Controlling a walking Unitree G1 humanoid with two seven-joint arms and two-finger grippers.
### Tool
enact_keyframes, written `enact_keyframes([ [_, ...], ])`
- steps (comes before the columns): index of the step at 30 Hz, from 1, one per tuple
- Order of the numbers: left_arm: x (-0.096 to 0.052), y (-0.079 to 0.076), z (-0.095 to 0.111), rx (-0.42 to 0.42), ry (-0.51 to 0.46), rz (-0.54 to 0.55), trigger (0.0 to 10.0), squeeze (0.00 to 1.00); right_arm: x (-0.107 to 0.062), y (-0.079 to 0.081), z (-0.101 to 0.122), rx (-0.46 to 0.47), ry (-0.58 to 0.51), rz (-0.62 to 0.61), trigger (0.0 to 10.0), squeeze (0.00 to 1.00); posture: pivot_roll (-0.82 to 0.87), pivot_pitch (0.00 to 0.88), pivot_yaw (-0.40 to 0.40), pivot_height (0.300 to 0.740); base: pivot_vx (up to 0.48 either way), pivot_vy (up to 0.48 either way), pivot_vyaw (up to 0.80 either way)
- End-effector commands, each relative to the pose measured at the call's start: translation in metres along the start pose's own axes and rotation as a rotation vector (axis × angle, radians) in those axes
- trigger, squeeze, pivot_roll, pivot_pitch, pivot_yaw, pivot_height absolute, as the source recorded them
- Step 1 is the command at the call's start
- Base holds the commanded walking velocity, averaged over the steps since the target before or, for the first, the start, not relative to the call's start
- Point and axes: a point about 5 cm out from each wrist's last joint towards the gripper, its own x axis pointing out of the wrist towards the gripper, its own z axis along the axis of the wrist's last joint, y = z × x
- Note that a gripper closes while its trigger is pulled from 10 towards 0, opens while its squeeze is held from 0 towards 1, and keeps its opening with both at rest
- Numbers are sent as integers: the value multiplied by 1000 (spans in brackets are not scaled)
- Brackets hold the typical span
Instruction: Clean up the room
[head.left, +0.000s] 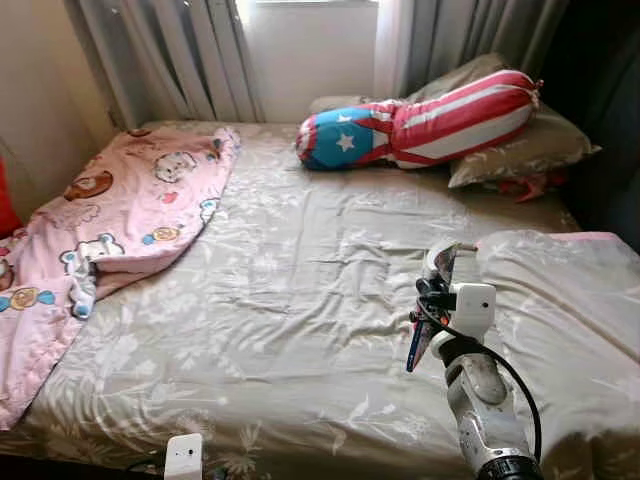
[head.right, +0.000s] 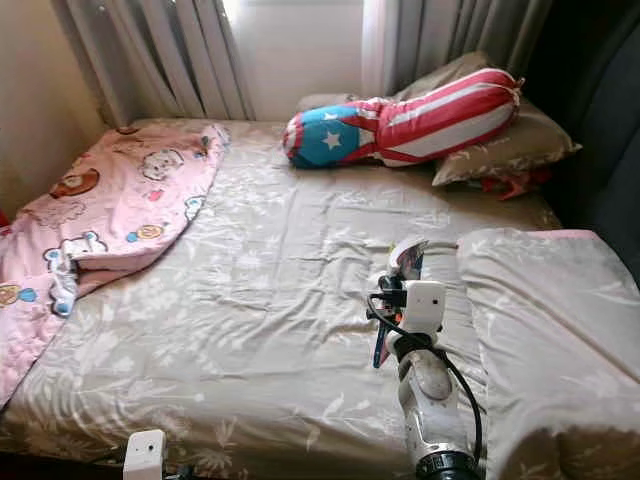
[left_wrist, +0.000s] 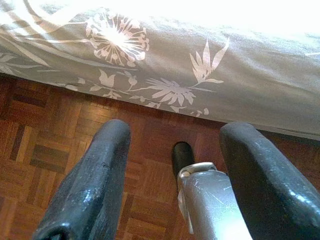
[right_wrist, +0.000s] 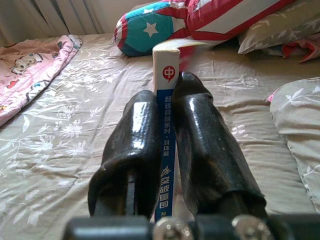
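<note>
Left eye view: a pink cartoon blanket (head.left: 110, 240) drapes the bed's (head.left: 300, 300) left edge, under grey curtains (head.left: 170, 50). By the near edge the left gripper (left_wrist: 175, 170) hangs spread over parquet floor (left_wrist: 55, 145). A star-striped bolster (head.left: 420, 125) lies on pillows (head.left: 520, 145) at the far right corner. Over the bed's right side, the right gripper (right_wrist: 167, 145) clamps a slim book (right_wrist: 166, 130), possibly a packet.

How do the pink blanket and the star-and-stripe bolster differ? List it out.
The pink blanket lies flat and rumpled along the bed's left edge, spilling over the side; the bolster is a plump roll at the head of the bed, propped against a grey pillow. The blanket shows cartoon animals on pale pink; the bolster has red and white stripes with a white star on blue. Both rest on the grey floral sheet.
</note>
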Motion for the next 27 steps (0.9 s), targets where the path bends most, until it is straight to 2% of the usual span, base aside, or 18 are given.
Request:
enact_keyframes([
  [1, -1, 2, -2, 5, 6, 1, 10000, 0, 5, 3, 11, -1, -55, 0, 10000, 0, -121, 0, 14, 740, 277, 0, 0],
  [7, -1, 3, -4, 7, 10, 1, 10000, 0, 8, 0, 9, -3, -31, -23, 10000, 0, -121, 0, 15, 740, 276, 0, 0],
  [11, -2, 3, -5, 9, 11, 0, 10000, 0, 8, 1, 9, -11, -32, -16, 10000, 0, -124, 0, 17, 740, 274, 0, -788],
  [16, -2, 3, -6, 19, 15, -1, 10000, 0, 8, 4, 10, -11, -45, -11, 10000, 0, -125, 0, 18, 740, 272, 0, 0],
  [24, -2, 4, -6, 24, 5, 0, 10000, 0, 8, 8, 10, -20, -39, 18, 10000, 0, -121, 0, 12, 740, 0, 0, 0],
  [27, -2, 8, -2, -41, -28, 14, 10000, 0, 7, 6, 9, -19, -40, 23, 10000, 0, -118, 2, 12, 740, 0, 0, 0],
])
